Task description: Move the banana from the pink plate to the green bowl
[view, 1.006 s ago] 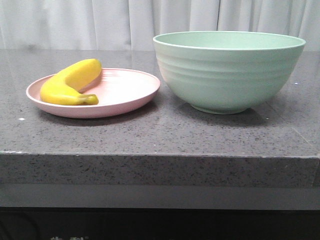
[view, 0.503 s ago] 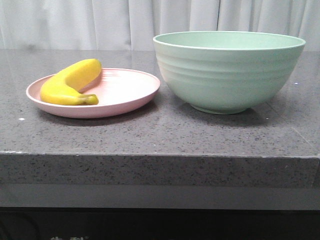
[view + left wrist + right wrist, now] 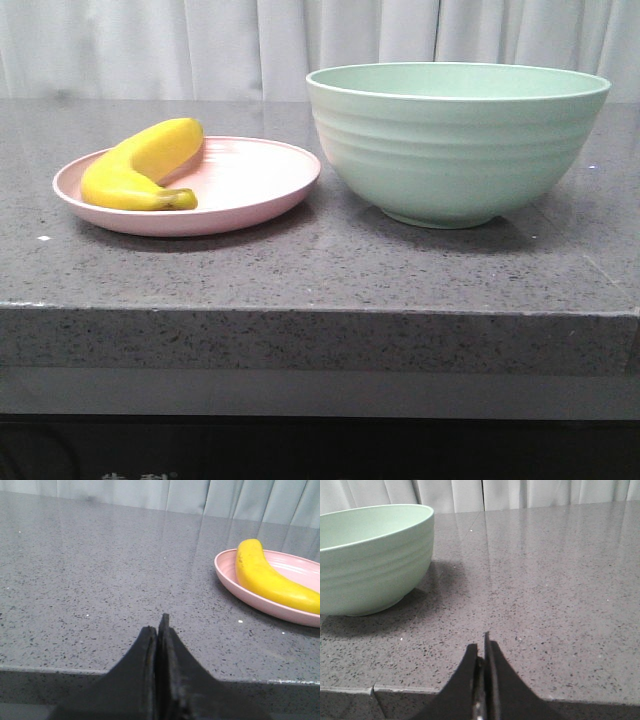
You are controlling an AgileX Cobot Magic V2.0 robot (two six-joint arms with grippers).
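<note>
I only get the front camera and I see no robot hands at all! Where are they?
Observer: The left gripper is closed, at the table's near edge, beside the pink plate.
Operator: Is it touching the banana?
Observer: No. The banana lies on the plate, clear of it.
Operator: And the other hand?
Observer: The right gripper is closed too, holding nothing, low at the table edge, with the green bowl off to its side.
</note>
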